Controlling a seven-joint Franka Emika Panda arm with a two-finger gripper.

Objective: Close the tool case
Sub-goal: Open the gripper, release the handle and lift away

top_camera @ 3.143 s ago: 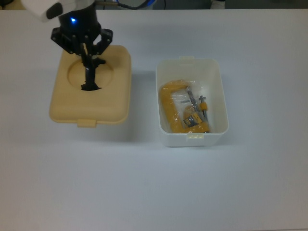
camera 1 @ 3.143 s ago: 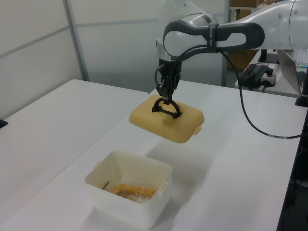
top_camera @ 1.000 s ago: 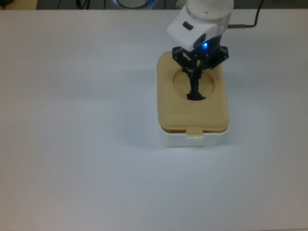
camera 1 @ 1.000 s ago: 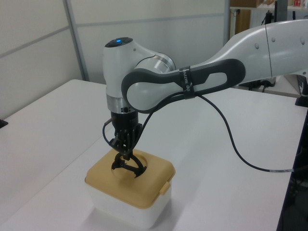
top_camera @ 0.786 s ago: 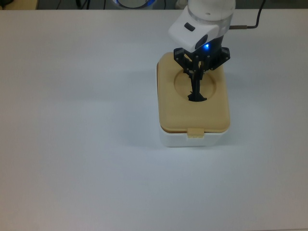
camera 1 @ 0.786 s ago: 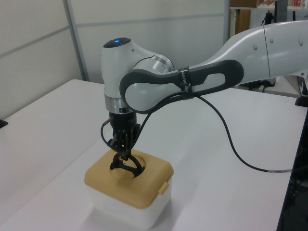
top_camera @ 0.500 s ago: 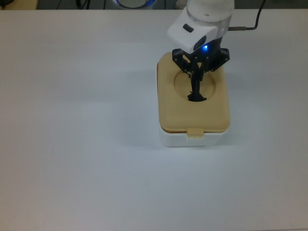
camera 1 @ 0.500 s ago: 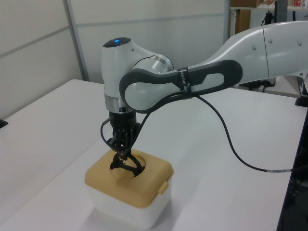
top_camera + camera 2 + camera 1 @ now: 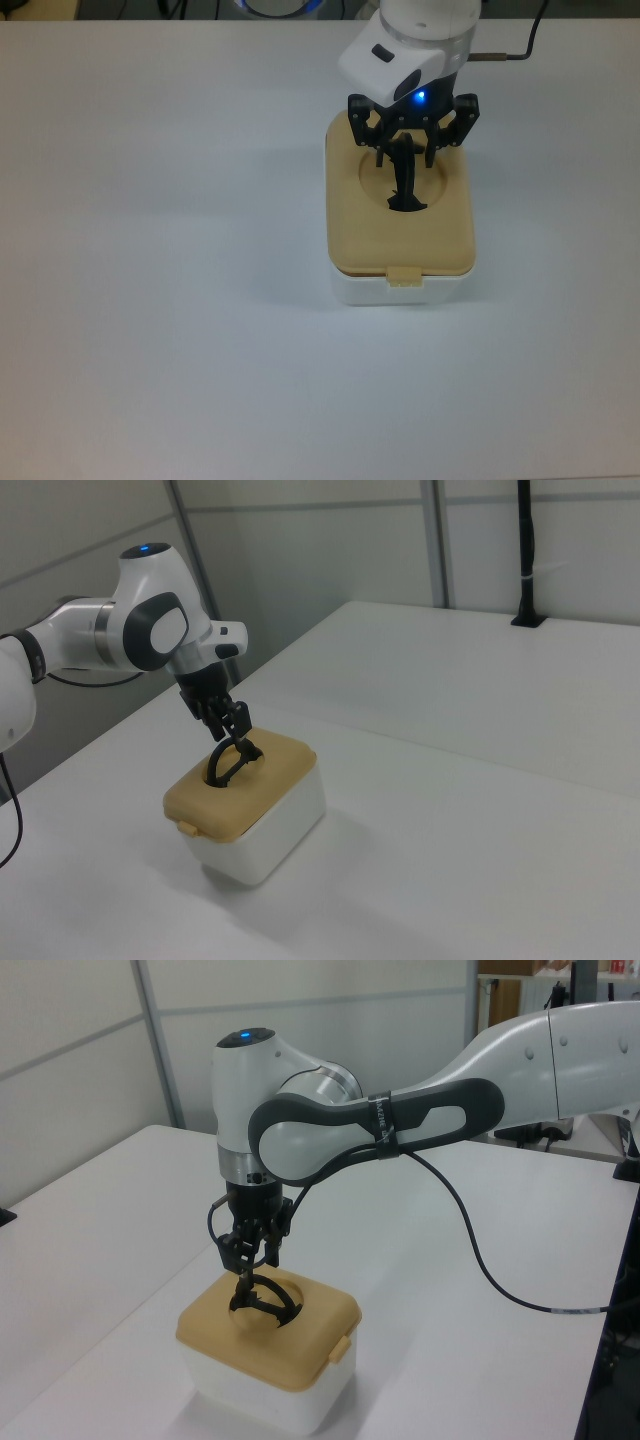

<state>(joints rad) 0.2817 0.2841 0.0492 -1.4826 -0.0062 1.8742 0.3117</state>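
The small white rectangular plastic tool case (image 9: pixel 400 288) sits on the white desk (image 9: pixel 170 300) with its tan lid (image 9: pixel 400 222) seated on top (black arched handle (image 9: pixel 404 185) upright in the round recess). The gripper (image 9: pixel 411 140) hovers just above the handle, jaws spread apart, gripping nothing.

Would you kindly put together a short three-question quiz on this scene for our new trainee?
1. True or false: the tan lid sits on the white box.
2. How does the gripper stand? A) shut on the handle B) open, fingers either side of the black handle C) away from the case.
3. In the top view, which edge of the lid carries the latch tab?

Key: 1 true; 2 B; 3 the bottom edge.
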